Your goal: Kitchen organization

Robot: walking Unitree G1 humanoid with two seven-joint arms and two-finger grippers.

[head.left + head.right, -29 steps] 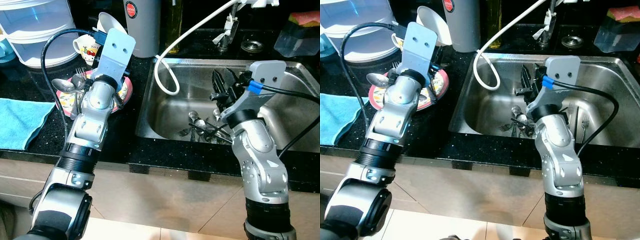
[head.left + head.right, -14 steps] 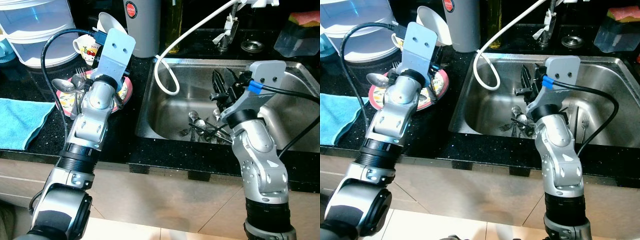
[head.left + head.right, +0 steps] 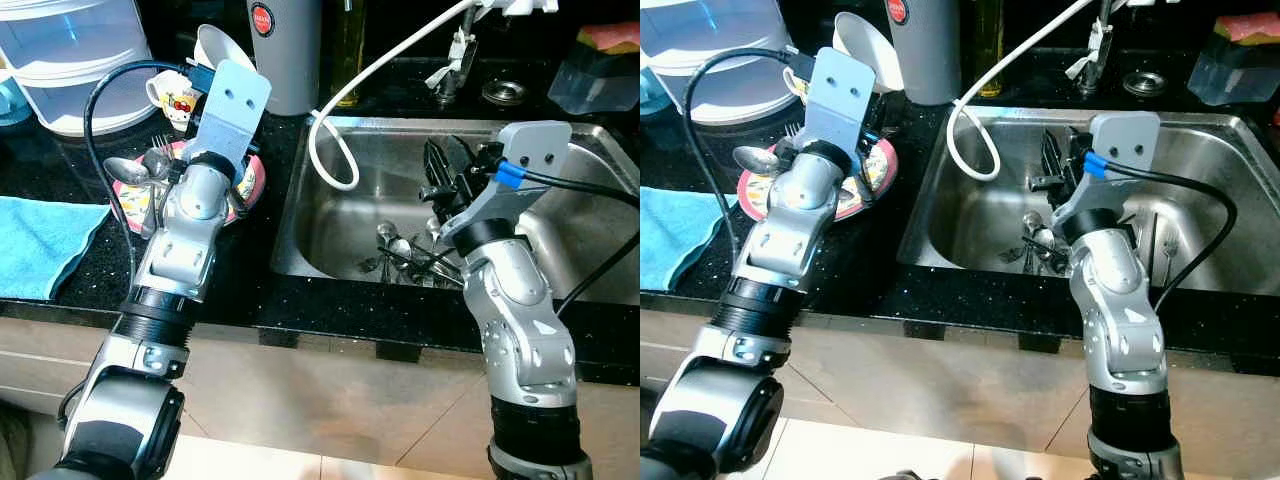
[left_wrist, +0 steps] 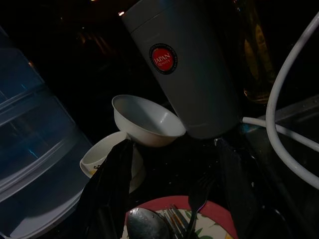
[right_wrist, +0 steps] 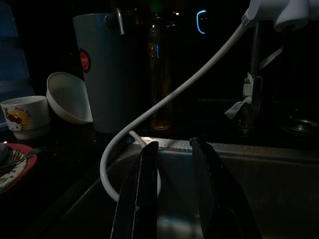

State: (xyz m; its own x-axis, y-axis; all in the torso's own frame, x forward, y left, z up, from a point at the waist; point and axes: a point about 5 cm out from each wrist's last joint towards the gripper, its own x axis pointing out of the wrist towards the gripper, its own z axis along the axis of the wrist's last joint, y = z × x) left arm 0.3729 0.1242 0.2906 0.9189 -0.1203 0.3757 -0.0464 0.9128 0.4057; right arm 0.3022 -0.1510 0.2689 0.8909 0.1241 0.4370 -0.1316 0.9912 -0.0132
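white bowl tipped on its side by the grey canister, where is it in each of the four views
Left eye view: white bowl at the top, left of centre, behind the left arm.
Right eye view: top left, against the grey canister.
Left wrist view: centre, beyond the left pincer.
Right wrist view: left side, beside the cartoon mug.
Shared landmark: the canister's red round label.

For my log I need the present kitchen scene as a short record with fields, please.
left gripper: open, above the red-rimmed round plate carrying spoons and forks
right gripper: open, empty, over the stainless steel sink
sink contents: pile of metal cutlery, loop of white hose
counter: white bowl, cartoon-printed white mug, grey cylindrical canister, blue towel
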